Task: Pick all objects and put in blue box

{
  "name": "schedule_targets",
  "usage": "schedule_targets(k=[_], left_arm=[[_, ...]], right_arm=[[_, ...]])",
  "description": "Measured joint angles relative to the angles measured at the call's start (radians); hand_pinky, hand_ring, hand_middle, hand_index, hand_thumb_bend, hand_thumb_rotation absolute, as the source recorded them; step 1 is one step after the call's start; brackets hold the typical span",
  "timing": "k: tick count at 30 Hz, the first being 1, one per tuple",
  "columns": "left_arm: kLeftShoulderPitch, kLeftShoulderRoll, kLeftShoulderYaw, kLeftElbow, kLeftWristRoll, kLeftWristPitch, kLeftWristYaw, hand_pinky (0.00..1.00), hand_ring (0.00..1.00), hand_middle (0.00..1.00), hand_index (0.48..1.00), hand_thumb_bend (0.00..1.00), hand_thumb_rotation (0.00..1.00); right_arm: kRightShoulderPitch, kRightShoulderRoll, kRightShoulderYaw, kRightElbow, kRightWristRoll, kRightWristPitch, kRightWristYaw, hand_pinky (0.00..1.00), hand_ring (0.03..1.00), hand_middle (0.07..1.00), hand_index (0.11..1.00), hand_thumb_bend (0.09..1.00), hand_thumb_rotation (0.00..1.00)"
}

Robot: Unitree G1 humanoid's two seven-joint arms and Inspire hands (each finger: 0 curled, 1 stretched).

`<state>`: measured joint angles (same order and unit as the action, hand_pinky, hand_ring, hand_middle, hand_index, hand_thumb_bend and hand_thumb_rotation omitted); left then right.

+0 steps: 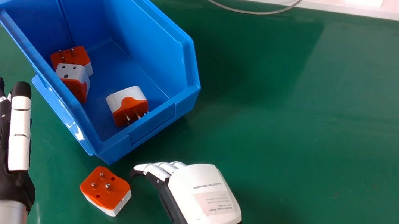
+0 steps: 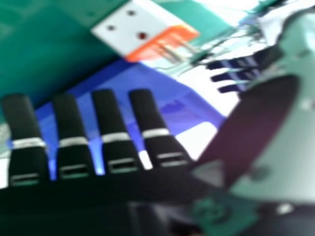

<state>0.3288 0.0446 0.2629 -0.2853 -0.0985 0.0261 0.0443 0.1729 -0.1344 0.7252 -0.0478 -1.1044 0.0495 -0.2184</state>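
On the left of the head view, the robot's left hand (image 1: 2,164) is resting open above the green desk (image 1: 311,151), its straight fingers (image 1: 19,133) pointing away from the robot and holding nothing. Just beside it, the blue box (image 1: 145,27) is standing at an angle, one corner pointing toward the robot. Inside, by its left wall, an adapter with an orange pin face (image 1: 74,56) is lying farthest back, its pins showing. A second adapter with a white socket face (image 1: 76,73) is sitting just in front of it and partly covering it. Farther right, a third adapter (image 1: 128,106) is lying near the front corner of the box, its pins pointing toward the front wall.

Below that corner, outside the box, the loose adapter (image 1: 105,189) is lying on the desk between the two hands, its orange face and pins facing up. To its right, the right hand (image 1: 204,199) is hovering with its back up and its fingers angling toward the adapter, not touching it. In the right hand view, those fingers are extending almost straight and apart from the thumb, gripping nothing. Behind the hand, a grey cable (image 1: 233,9) is curving along the desk's far edge.
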Motion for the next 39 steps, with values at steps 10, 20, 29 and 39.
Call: schedule_targets(k=[10,20,29,39], left_arm=[[-0.008,0.002,0.000,-0.004,0.000,0.007,0.001,1.00,1.00,1.00,1.000,0.62,1.00],[-0.015,0.002,-0.002,-0.007,0.000,0.008,0.000,1.00,1.00,1.00,1.000,0.61,1.00],[-0.015,0.002,-0.003,-0.013,0.000,0.009,0.001,1.00,1.00,1.00,1.000,0.61,1.00],[-0.017,0.002,-0.005,-0.020,0.001,0.011,0.003,1.00,1.00,1.00,1.000,0.62,1.00]], right_arm=[[-0.046,0.018,0.035,0.031,-0.049,0.107,0.025,0.70,0.810,0.852,0.828,0.656,0.41],[-0.164,0.077,0.084,0.127,-0.078,0.202,0.086,0.66,0.764,0.818,0.789,0.643,0.42],[-0.220,0.079,0.138,0.130,-0.124,0.285,0.205,0.62,0.735,0.800,0.752,0.596,0.50],[-0.257,0.090,0.166,0.130,-0.115,0.287,0.242,0.61,0.723,0.771,0.713,0.599,0.52]])
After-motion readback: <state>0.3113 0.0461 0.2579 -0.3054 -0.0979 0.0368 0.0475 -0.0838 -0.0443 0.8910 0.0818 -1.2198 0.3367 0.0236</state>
